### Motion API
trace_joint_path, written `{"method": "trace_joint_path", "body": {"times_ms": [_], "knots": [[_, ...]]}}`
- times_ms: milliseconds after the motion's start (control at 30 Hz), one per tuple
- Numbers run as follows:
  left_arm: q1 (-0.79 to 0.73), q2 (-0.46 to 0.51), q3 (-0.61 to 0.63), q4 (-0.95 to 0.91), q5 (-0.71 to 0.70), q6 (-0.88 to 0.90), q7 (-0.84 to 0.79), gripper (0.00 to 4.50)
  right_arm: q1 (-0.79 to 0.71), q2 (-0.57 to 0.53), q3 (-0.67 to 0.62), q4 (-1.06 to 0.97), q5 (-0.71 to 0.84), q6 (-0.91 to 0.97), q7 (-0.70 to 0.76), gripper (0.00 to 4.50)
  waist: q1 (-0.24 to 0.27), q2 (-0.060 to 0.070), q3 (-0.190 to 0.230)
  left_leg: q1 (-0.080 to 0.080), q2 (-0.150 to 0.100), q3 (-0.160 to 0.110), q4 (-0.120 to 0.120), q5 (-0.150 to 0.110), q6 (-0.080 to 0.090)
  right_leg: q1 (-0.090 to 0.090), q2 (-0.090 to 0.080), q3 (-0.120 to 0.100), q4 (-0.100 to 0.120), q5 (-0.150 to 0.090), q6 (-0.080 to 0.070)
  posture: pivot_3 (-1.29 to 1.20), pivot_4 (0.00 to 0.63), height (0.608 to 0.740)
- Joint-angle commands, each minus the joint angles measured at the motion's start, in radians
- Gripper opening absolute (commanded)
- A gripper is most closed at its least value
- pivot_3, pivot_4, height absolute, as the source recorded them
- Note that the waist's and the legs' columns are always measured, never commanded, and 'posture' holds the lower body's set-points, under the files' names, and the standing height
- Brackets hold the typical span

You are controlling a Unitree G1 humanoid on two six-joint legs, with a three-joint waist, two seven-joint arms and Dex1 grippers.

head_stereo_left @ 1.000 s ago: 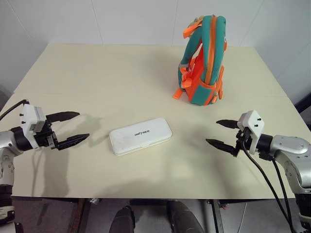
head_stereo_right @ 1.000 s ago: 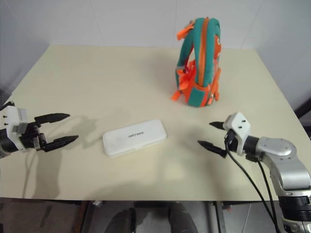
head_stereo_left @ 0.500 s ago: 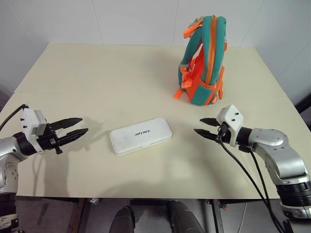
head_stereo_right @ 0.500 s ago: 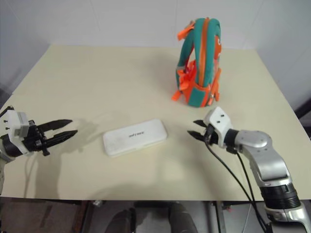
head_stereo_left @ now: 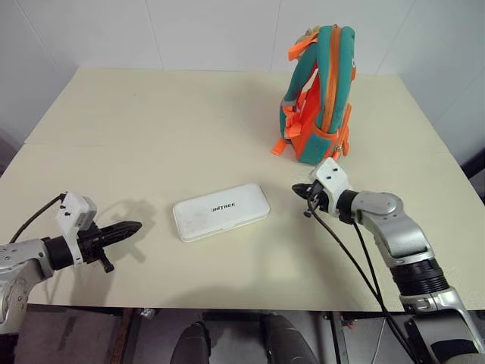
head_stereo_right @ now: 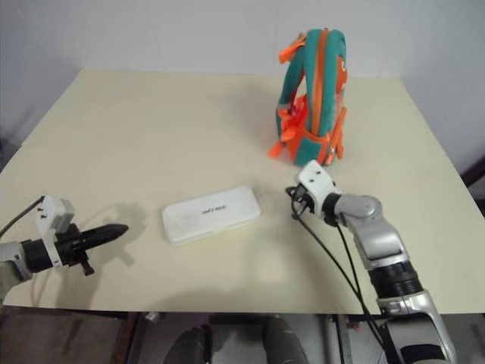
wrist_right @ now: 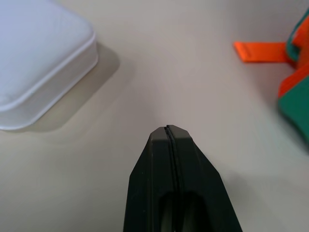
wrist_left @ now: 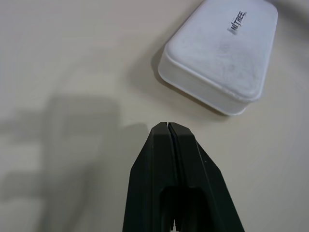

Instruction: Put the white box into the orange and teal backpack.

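Lying flat mid-table between your clenched, empty left gripper [head_stereo_left: 133, 226] and right gripper [head_stereo_left: 297, 189], well short of the upright backpack [head_stereo_left: 318, 95], the box [head_stereo_left: 220, 211] looked stiff, light and slick, so you were best pressing its short ends between both grippers.

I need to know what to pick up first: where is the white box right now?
In the head views the white box lies flat on the table near its front edge, between the shut left gripper and right gripper, touching neither, nearer than the orange and teal backpack.

head stereo overhead, wrist views close
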Motion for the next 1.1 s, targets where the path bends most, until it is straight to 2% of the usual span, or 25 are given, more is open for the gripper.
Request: {"method": "trace_joint_path", "body": {"times_ms": [33,167,333,1100], "knots": [[-0.025,-0.023,-0.023,-0.016,-0.004,0.018,0.032,0.02,-0.030,0.016,0.018,0.030,-0.036,-0.006,-0.013,0.01,0.000,0.000,0.000,0.000,0.000,0.000,0.000,0.000,0.000,0.000,0.000,0.000,0.000,0.000,0.000,0.00,0.150,0.740],[-0.104,-0.064,-0.081,0.026,0.025,0.018,0.082,0.02,-0.074,0.051,0.046,0.111,-0.065,0.007,-0.016,0.01,-0.001,-0.001,0.000,0.001,0.000,0.000,0.001,0.000,0.000,0.001,0.000,0.000,0.001,0.000,0.000,0.00,0.150,0.740],[-0.134,-0.078,-0.125,0.038,0.028,0.021,0.067,0.02,-0.087,0.080,0.053,0.110,-0.071,0.012,-0.001,0.01,-0.010,-0.002,-0.001,0.001,0.000,0.000,0.003,0.000,0.000,0.001,0.000,0.000,0.001,0.002,0.001,0.00,0.150,0.740],[-0.206,-0.073,-0.243,0.047,0.054,0.038,-0.007,0.02,-0.016,0.080,0.111,-0.202,0.011,0.228,0.134,0.01,-0.003,-0.002,-0.001,0.000,0.000,0.000,0.002,0.000,0.000,0.001,0.000,0.000,-0.001,0.002,0.001,0.00,0.150,0.740]]}}
